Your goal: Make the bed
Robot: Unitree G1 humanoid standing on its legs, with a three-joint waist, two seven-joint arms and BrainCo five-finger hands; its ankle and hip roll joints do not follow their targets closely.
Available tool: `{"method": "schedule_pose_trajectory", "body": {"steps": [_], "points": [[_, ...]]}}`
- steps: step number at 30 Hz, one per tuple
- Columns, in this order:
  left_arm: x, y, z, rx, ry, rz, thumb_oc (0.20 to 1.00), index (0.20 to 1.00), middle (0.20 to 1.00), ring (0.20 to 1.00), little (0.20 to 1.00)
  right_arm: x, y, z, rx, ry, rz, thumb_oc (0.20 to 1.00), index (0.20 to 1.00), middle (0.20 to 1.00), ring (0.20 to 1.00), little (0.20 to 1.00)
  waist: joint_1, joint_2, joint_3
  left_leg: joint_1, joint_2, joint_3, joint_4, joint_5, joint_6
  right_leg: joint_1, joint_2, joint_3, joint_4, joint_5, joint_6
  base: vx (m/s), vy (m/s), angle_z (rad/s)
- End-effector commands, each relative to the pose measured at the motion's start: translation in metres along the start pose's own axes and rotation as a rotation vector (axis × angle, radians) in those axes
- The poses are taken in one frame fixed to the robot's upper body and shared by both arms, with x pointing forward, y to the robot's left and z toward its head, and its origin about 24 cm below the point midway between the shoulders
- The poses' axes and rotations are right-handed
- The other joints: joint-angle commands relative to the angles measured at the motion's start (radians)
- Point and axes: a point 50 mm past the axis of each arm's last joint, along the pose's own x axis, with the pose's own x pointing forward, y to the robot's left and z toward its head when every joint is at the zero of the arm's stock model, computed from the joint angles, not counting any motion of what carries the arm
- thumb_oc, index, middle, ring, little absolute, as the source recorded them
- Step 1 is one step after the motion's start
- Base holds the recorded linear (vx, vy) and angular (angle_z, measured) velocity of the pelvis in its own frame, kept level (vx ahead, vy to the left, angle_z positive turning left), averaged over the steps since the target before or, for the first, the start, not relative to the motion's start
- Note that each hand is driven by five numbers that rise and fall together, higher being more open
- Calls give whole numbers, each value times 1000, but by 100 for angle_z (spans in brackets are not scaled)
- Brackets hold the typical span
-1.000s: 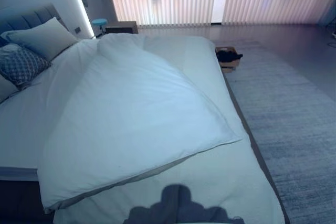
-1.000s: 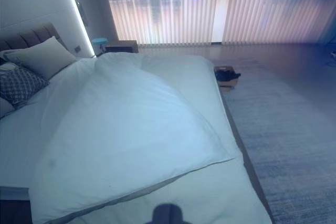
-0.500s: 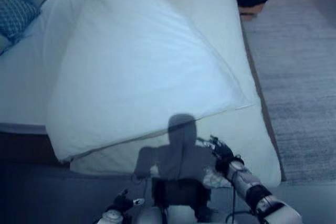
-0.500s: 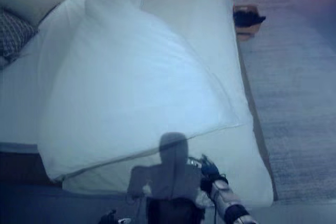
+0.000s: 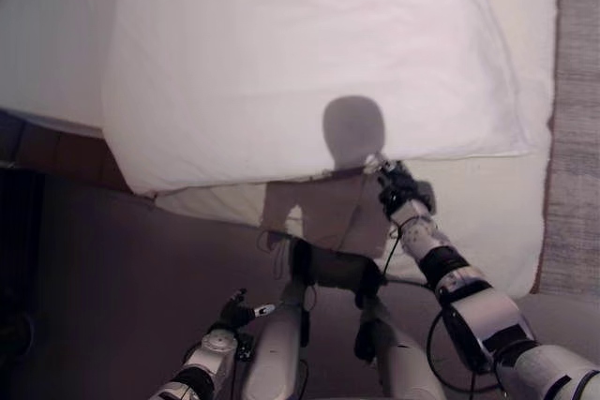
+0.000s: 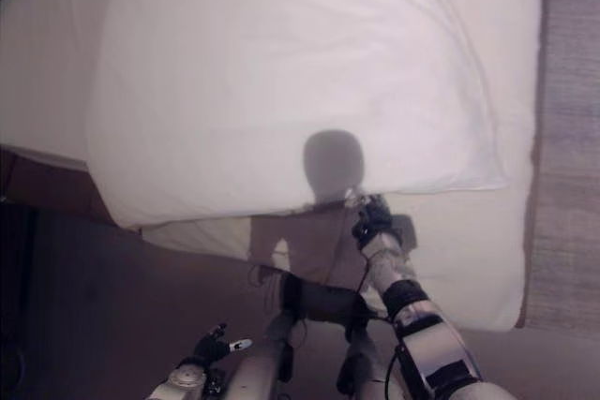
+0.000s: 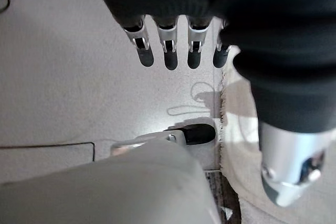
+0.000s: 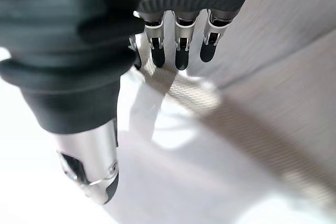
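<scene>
The white duvet (image 5: 300, 53) lies skewed across the bed (image 5: 497, 222), its lower edge near the foot. The right hand (image 5: 401, 186) reaches that edge, fingers straight, gripping nothing. The left hand (image 5: 234, 311) hangs over the floor (image 5: 103, 269), fingers relaxed, empty.

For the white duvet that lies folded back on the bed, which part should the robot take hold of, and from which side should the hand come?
Probably the duvet is best pinched at its folded lower hem, coming from the foot of the bed. That edge lies raised over the sheet, nearest the robot, so fingers can slip under it. The right hand, fingers straight, is already at this hem; the left hand hangs low over the floor.
</scene>
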Motion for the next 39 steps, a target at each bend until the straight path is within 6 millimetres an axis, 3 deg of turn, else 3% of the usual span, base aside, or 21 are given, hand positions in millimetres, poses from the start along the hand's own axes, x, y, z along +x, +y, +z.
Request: {"method": "schedule_pose_trajectory", "body": {"steps": [1,2,7,14,20,29,39], "points": [[1,-5,12,-17,-38,1,1000,1000,1000,1000,1000,4,36,52,169,-190,39,1000,1000,1000,1000,1000,12,-23,46,-32,-76,11,27,-40,19,-76,-76,72,138,-37,75,3,23,10],[1,-4,12,-17,-39,2,1000,1000,1000,1000,1000,4,36,53,170,-191,39,1000,1000,1000,1000,1000,12,-24,46,-34,-76,11,29,-40,19,-79,-77,73,139,-37,75,16,12,8],[2,-14,26,-33,-79,-11,1000,1000,1000,1000,1000,1,61,99,384,-309,17,1000,1000,1000,1000,1000,22,-21,59,-102,-79,-1,29,-37,19,-143,-76,83,141,-33,79,35,4,1],[-2,-25,42,-67,-148,-50,1000,1000,1000,1000,1000,-11,71,160,503,-499,48,1000,1000,1000,1000,1000,25,-4,59,-144,-86,-15,7,-27,17,-196,-76,89,138,-32,85,25,16,3],[-2,-30,50,-48,-178,-54,1000,1000,1000,1000,1000,-19,72,187,582,-597,17,1000,1000,1000,1000,1000,20,4,59,-142,-87,-17,-24,-17,14,-209,-73,96,132,-29,89,16,14,8],[-4,-28,59,-42,-229,-46,1000,1000,1000,1000,1000,-29,66,228,402,-731,-36,1000,1000,1000,1000,1000,11,15,59,-124,-86,-12,-30,-18,8,-205,-77,102,127,-20,97,0,0,0],[-5,-21,56,-46,-233,-40,1000,1000,1000,1000,1000,-33,36,262,319,-798,-116,1000,1000,1000,1000,1000,6,6,59,-128,-79,-2,-31,-18,5,-219,-69,106,131,-13,102,-1,-3,0]]}}
